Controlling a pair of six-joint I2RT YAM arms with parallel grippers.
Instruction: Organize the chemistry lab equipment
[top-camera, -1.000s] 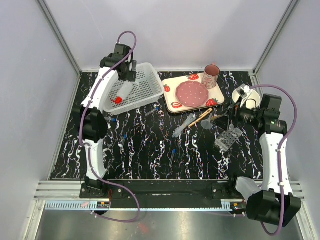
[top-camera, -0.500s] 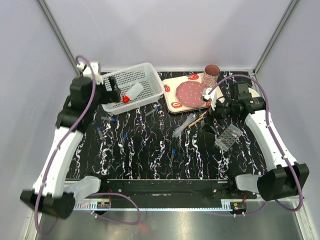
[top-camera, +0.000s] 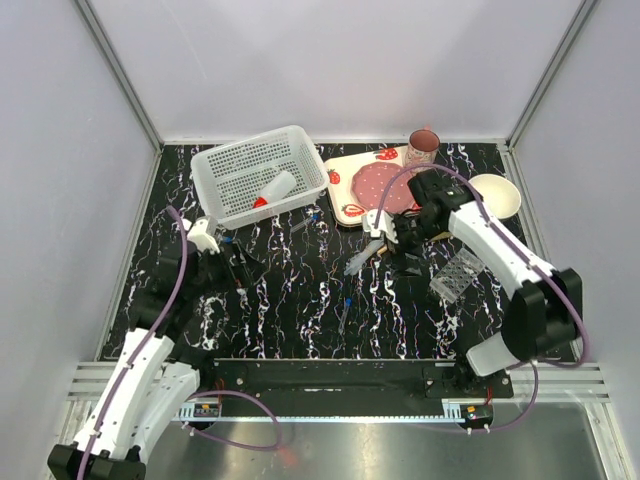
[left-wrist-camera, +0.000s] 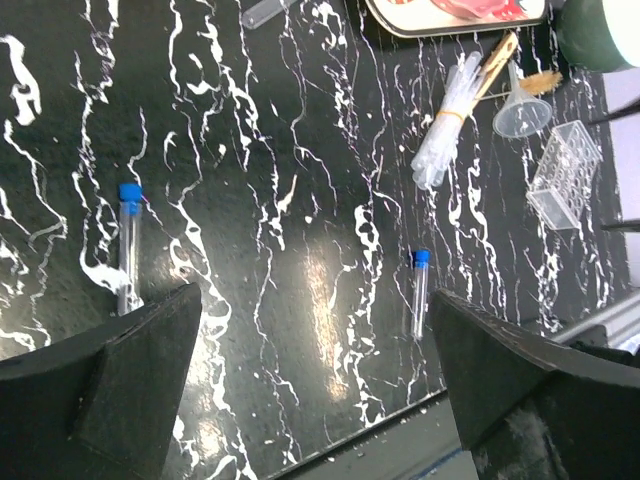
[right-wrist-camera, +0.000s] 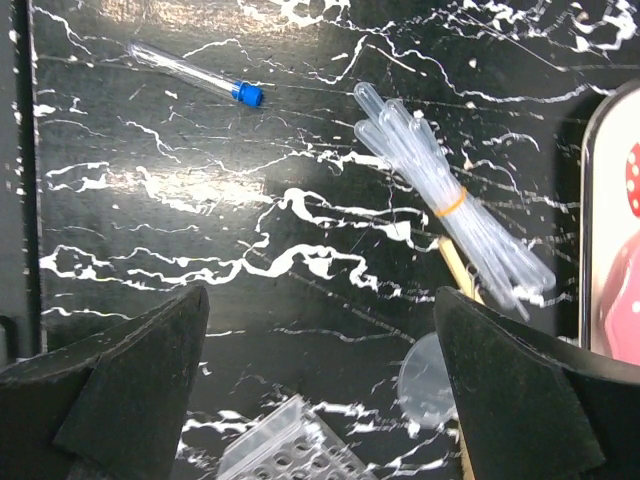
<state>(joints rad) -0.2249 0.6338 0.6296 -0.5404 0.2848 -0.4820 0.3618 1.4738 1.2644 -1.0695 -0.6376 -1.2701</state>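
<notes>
Black marbled table (top-camera: 300, 320), grey walls on three sides. We list big to small.

- Basket (top-camera: 222, 158): white, far left.
- Tray (top-camera: 347, 212) at far centre and bowl (top-camera: 497, 197) at far right. Neither is ours to sort.
- Rack (top-camera: 457, 272): on the table, right of centre.
- Bottle (top-camera: 272, 188): on its side in the basket.
- Tubes (right-wrist-camera: 450, 215): banded in one bundle, mid-table, just in front of the tray.
- Tool (left-wrist-camera: 497, 58): wooden handle, lying against the tubes.
- Funnel (left-wrist-camera: 520, 115): small, clear, beside the tool.
- Vials (left-wrist-camera: 128, 240): blue caps, loose on the table at left and centre.

Left gripper (left-wrist-camera: 315, 400): fingers spread wide, nothing between them, above the vials at near left. Right gripper (right-wrist-camera: 320, 390): fingers also wide apart and empty, above the tubes.

Progress, as we judge it: early. Only the bottle is in the basket. Rack, tubes, tool, funnel and every vial we can see are out on the table.

Against a second ago: the left arm was over the basket and is now drawn back to near left. The right arm was out by the bowl and has swung in to centre. The bottle has shifted right in the basket; the loose items on the table look unmoved.
</notes>
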